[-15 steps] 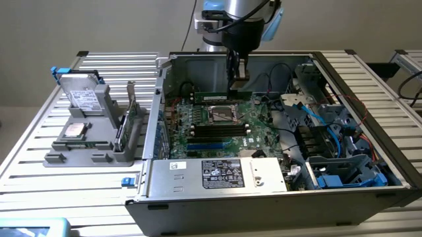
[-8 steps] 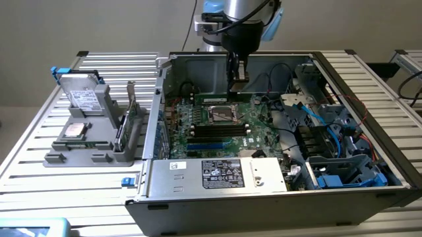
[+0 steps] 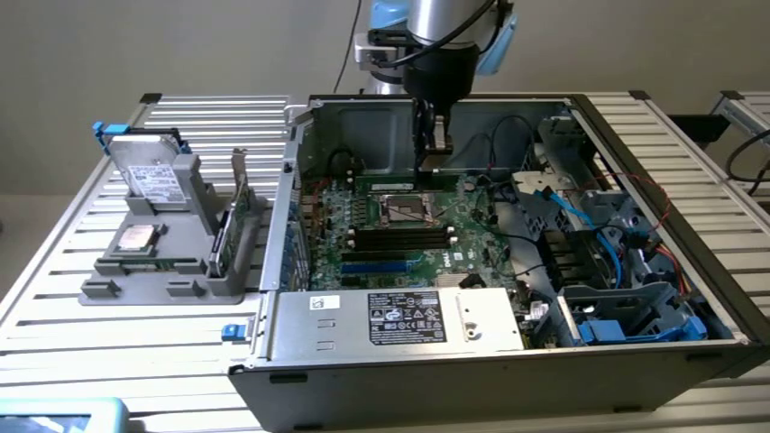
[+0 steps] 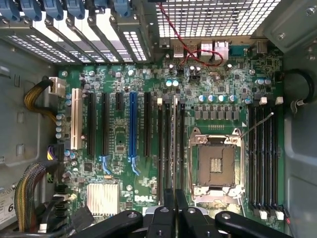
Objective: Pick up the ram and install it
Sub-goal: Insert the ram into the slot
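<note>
Wrist view: fingers (image 4: 167, 208) set narrow, pinching a thin strip seen edge-on that I take to be the ram (image 4: 173, 148). It lies along the bank of black memory slots (image 4: 161, 148) just beside the processor socket (image 4: 216, 161), on the side toward the blue expansion slot (image 4: 132, 129). Exterior view: arm (image 3: 439, 36) reaching down into the open computer case (image 3: 626, 126), fingers low over the board near the socket. I cannot tell whether the stick touches its slot. For a clean seating I would hold the stick parallel to the slot, square between the white end latches (image 4: 159, 101), and press straight down with no lean toward the socket. A skewed push could jam one end.
</note>
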Robot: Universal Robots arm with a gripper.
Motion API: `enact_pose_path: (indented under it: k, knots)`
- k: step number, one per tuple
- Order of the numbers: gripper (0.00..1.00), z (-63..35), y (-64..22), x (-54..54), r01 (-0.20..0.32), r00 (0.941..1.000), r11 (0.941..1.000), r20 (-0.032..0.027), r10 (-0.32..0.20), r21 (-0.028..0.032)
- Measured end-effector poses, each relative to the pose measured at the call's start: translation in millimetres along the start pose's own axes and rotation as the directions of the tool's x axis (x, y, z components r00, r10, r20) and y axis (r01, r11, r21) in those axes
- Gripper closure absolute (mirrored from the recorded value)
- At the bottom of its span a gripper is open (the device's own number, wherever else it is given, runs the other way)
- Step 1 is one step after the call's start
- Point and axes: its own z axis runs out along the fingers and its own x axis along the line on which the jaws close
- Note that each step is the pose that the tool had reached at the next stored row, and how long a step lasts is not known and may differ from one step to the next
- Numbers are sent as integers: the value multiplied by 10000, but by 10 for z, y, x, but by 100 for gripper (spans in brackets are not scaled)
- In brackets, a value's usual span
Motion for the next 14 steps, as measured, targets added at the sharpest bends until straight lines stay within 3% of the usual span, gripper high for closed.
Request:
enact_pose_path:
  k: [14]
  knots:
    - [87, 187, -6, 37, -215, 9998, 9998, 6, 215, -12]
